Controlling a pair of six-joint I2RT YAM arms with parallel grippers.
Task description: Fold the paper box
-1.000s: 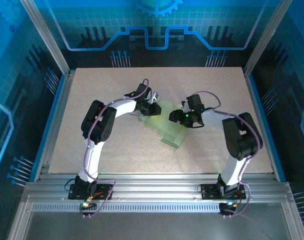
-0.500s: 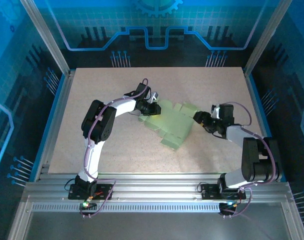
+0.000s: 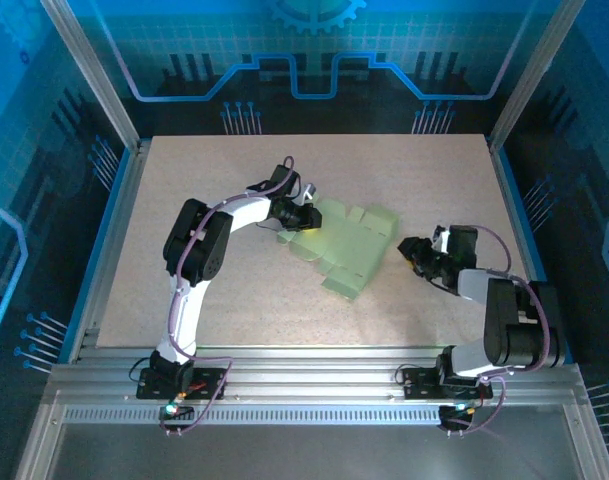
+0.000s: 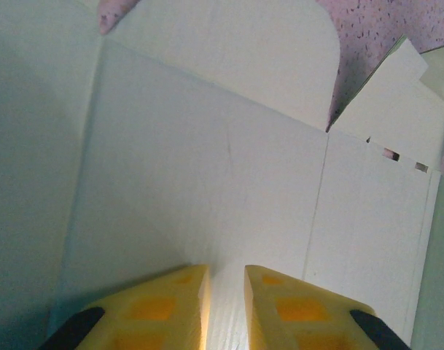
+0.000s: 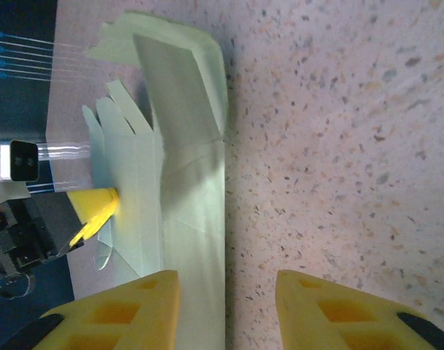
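Paper box point(image 3: 349, 245) lying as open sheet, flaps partly raised, directly under and ahead of left gripper point(image 4: 225, 273). Fingers there almost together, only thin gap; cannot tell if pinching the card. Right gripper point(image 5: 227, 275) spread open, holding nothing, with sheet near, ahead and to left of fingers.

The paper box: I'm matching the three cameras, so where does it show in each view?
Top external: paper box near the speckled table's middle.
Left wrist: paper box close up, filling most of the view.
Right wrist: paper box left of centre, running top to bottom.
Shared landmark: the speckled table under it.
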